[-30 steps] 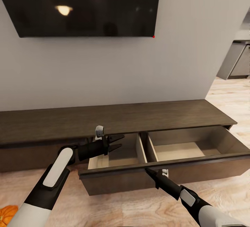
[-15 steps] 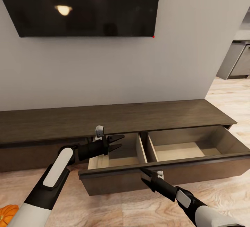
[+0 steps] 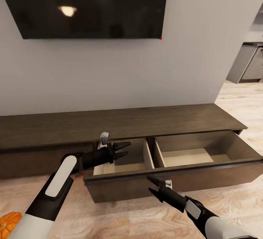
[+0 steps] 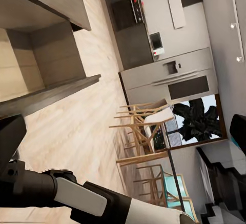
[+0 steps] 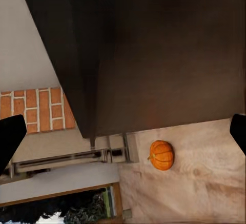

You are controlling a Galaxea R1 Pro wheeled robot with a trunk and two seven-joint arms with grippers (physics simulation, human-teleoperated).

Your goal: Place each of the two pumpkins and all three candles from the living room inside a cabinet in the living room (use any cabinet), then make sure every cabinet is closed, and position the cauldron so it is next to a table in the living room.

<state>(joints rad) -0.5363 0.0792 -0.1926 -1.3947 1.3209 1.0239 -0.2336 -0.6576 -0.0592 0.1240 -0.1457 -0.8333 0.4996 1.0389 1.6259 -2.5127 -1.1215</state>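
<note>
From the head camera, the cabinet (image 3: pixel 120 124) stood with its drawer pulled out; the left gripper (image 3: pixel 123 150) hung spread and empty above it, the right gripper (image 3: pixel 152 185) spread by the drawer front. A pumpkin (image 3: pixel 9 222) sat on the floor. Through the right wrist camera, a pumpkin (image 5: pixel 162 155), perhaps the same, lay beside the dark cabinet front.

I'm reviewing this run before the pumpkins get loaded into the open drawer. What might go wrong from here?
1. The drawer of the cabinet stands pulled out, with the open right gripper just in front of its front panel; a forward move may nudge it shut.
2. The open left gripper hangs over the drawer's left compartment, empty; lowering it could hit the rim.
3. A pumpkin lies on the floor by the left arm, where the base might knock it.
</note>
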